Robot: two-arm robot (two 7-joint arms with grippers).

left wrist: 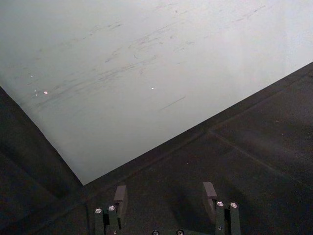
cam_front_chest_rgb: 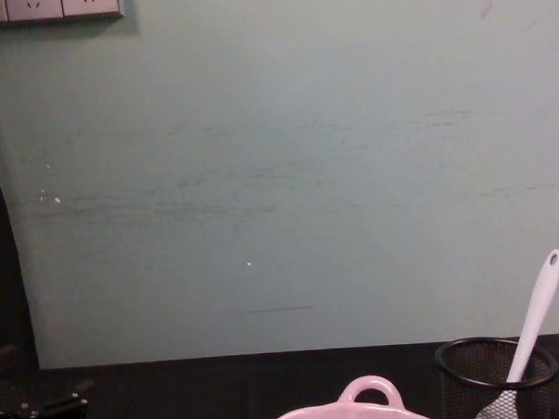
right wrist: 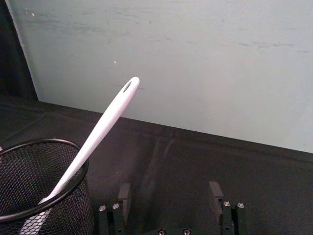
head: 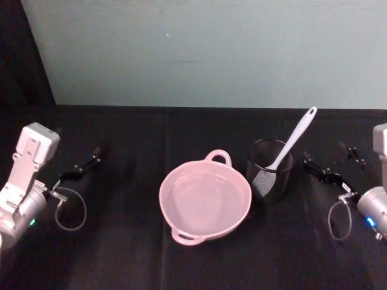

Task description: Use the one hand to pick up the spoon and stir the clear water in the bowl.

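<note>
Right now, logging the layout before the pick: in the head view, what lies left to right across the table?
left gripper → pink bowl → black mesh cup holding the spoon → right gripper

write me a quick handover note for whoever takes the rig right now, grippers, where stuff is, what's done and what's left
Left gripper: open, holding nothing, low over the black table at the robot's left, well away from the bowl.
Right gripper: open, holding nothing, just to the right of the mesh cup.
Spoon: standing head-down in the black wire-mesh cup, handle leaning up and to the right, towards the right gripper.
Bowl: pink, centre of the table, left of the cup, clear water inside.
Done: nothing yet; spoon not yet picked up.
Left: grasp the spoon handle (the right gripper looks the nearer), lift it out, lower it into the bowl, stir.
</note>
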